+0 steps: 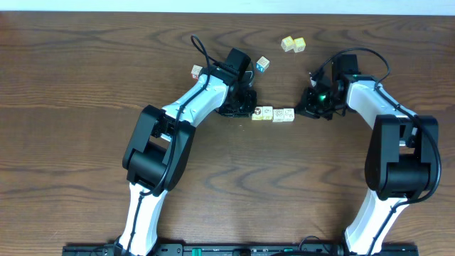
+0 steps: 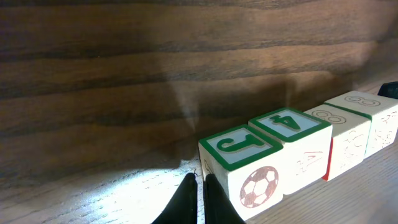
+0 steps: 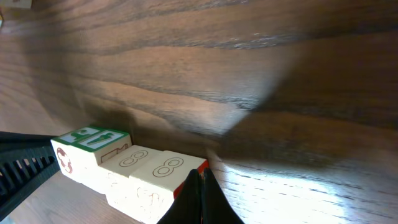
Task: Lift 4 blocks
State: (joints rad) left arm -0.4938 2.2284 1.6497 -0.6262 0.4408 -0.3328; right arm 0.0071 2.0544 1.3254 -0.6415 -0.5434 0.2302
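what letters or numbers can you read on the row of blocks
"J": green, top of first block
"4": green, top of second block
"8": pale outline, top of third block
"8": pale outline, top of fourth block
Side-face marks and the loose cubes: too small to read.

Overhead: the printed marks on the row of four blocks (image 1: pixel 274 114) are too small for you to read, and each wrist body hides the fingertips at its end of the row.

Left wrist view: the bottom edge cuts off the left gripper (image 2: pixel 199 183) at the row's near end. The right edge clips the farthest block (image 2: pixel 373 124).

Right wrist view: the bottom edge cuts off the right gripper (image 3: pixel 200 179) and the row's lower faces. You also see a black shape (image 3: pixel 22 168) past the row's far end, running off the left edge.
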